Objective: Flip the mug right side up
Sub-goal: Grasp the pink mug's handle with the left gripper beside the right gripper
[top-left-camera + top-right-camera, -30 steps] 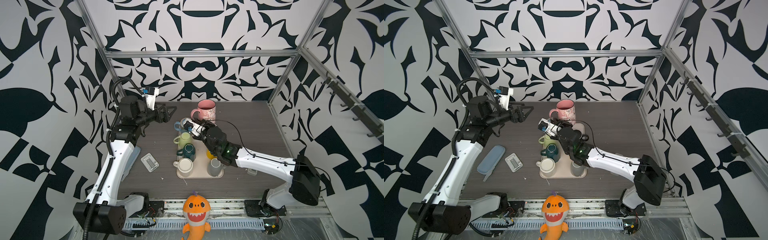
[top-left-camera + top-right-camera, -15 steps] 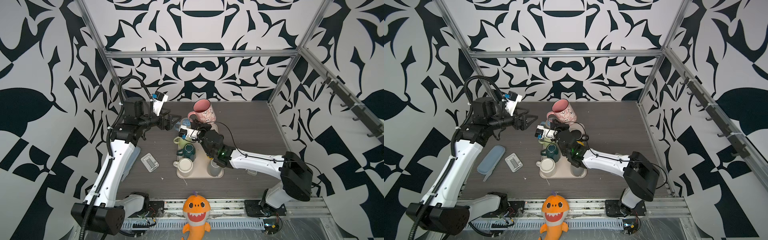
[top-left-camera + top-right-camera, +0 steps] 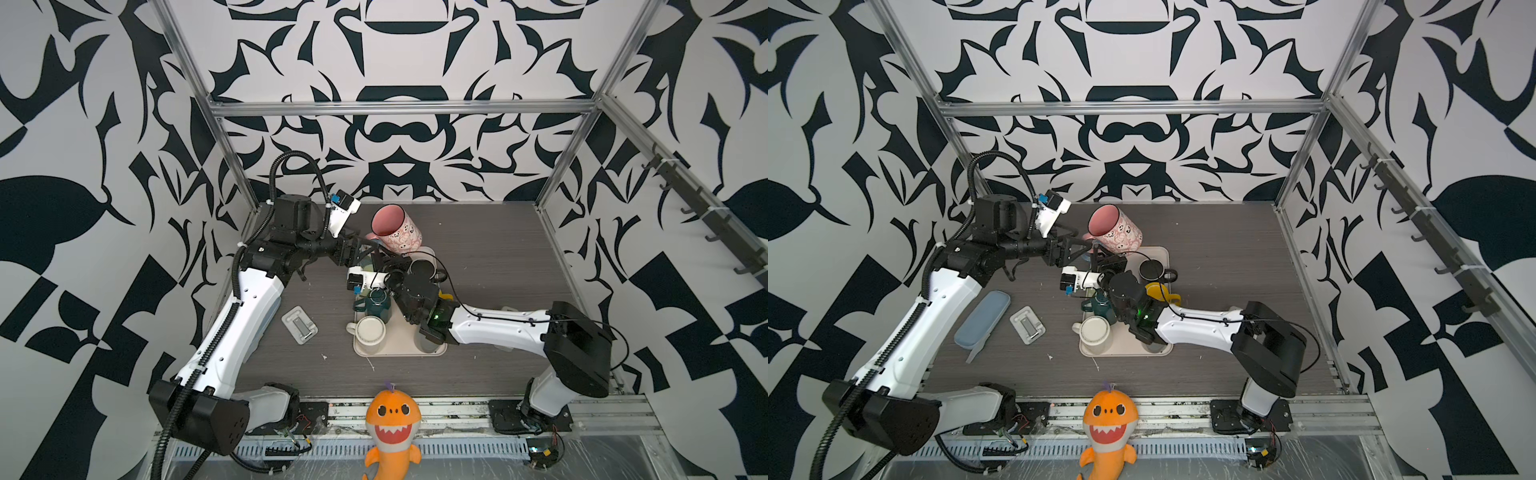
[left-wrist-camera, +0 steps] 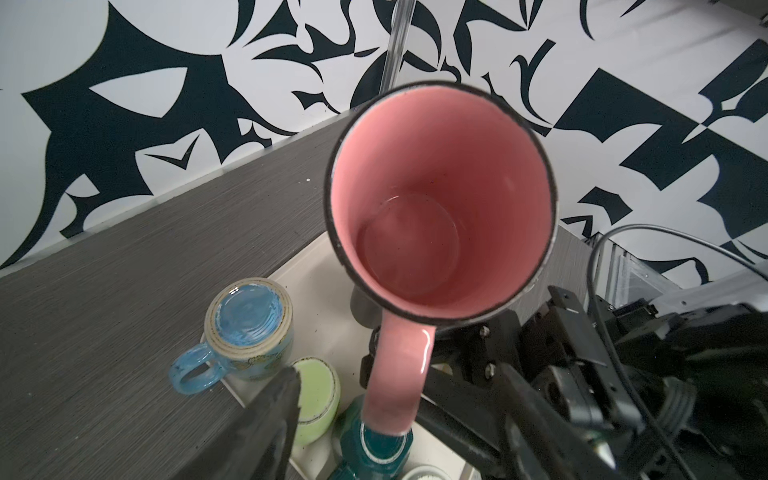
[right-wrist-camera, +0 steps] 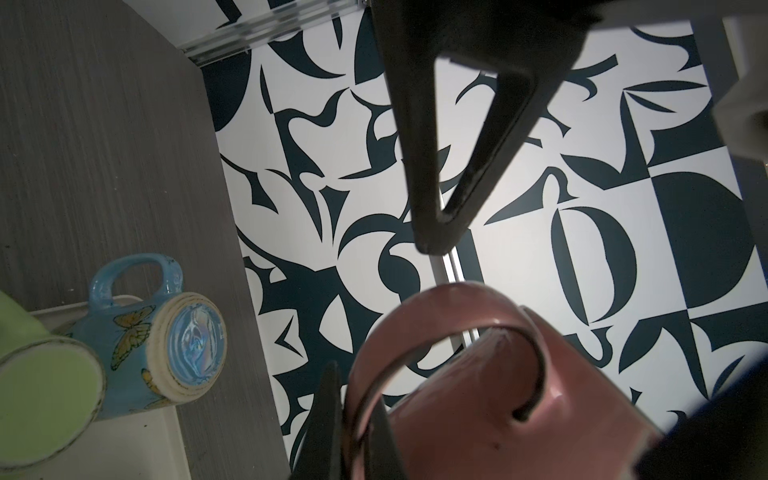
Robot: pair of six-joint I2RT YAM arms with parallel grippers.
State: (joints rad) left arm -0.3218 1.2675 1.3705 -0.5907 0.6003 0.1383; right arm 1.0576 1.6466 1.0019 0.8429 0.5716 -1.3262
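Mug: pink mug (image 3: 397, 228) off the tabletop (image 3: 490, 257), over 12 o'clock end of tray (image 3: 399, 352), tilted, mouth up twd 10 o'clock.
R pincer (image 3: 380, 259): clamped tight on handle (image 4: 399, 374) from below.
L pincer (image 3: 1077, 248): has swung in from 9 o'clock; jaws apart, straddling handle, no grip yet.
Meaning: prob. handover/regrip; mug near upright, not yet set down.

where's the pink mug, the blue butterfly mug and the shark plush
pink mug (image 4: 440, 199): left wrist view, inside wall
blue butterfly mug (image 5: 124, 332): right wrist view, painted side wall
orange shark plush (image 3: 392, 424): in a top view, its face
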